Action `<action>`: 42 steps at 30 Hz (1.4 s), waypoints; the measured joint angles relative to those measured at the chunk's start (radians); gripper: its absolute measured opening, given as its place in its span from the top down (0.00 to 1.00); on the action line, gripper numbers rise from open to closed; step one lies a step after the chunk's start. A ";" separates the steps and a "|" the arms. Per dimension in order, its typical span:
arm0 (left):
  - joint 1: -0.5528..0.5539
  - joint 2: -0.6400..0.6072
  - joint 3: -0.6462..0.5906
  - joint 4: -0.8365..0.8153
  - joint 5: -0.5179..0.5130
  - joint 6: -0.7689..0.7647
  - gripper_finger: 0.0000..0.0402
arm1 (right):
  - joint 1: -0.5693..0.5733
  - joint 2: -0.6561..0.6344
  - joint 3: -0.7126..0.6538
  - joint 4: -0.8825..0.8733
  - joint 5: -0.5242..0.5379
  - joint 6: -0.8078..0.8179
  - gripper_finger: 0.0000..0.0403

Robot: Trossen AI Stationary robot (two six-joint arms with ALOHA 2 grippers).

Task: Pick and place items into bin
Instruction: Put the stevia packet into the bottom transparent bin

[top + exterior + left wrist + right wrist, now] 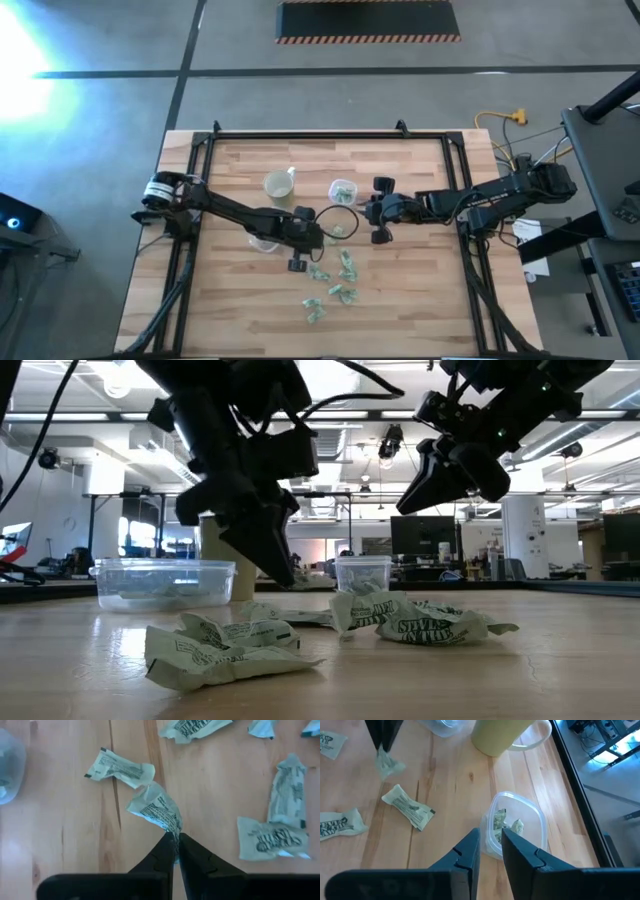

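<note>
Several pale-green and white crinkled wrapped items [335, 285] lie loose on the wooden table, near the middle and toward its near edge. My left gripper [306, 252] is above them, shut on one wrapped item [152, 805]. A small clear bin [342, 190] with a few items in it stands at the centre. Just to its right, my right gripper [490, 851] hovers with a narrow gap and nothing between its fingers. In the low view my left gripper [283, 575] slants down toward the pile, and my right gripper [450, 475] hangs higher. My left gripper pinches one end of the wrapped item [173, 833] between its two fingertips. The fingers slant down from the table's left. The item [387, 764] hangs below the fingers, crumpled. Whether its lower end touches the wood, I cannot tell.
A pale yellowish cup [278, 185] stands far of my left arm. A larger clear container [165, 582] sits beside that arm, toward the table's left. Loose items [120, 767] lie close around the held one. A black frame [300, 135] borders the table.
</note>
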 joint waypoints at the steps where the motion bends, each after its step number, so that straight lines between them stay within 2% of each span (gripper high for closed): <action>1: -0.005 -0.009 -0.002 -0.012 -0.007 0.000 0.98 | 0.000 0.000 -0.002 0.000 0.000 0.004 0.82; 7: -0.053 -0.082 -0.004 -0.066 -0.098 -0.004 0.98 | 0.000 0.000 -0.010 0.001 0.000 0.010 0.81; 16: -0.127 -0.221 -0.061 -0.221 -0.268 -0.132 0.98 | 0.000 0.000 -0.015 0.001 0.000 0.013 0.82; 24: -0.136 -0.367 -0.216 -0.285 -0.285 -0.291 0.98 | 0.000 0.000 -0.018 0.002 -0.006 0.039 0.82; 32: -0.135 -0.516 -0.356 -0.291 -0.289 -0.444 0.98 | 0.000 0.000 -0.018 0.025 -0.136 0.040 0.80; 38: -0.135 -0.561 -0.434 -0.282 -0.293 -0.525 0.98 | 0.000 0.001 -0.020 0.081 -0.373 0.055 0.81; 42: -0.135 -0.562 -0.436 -0.269 -0.293 -0.533 0.98 | 0.001 0.028 -0.023 0.172 -0.447 0.070 0.79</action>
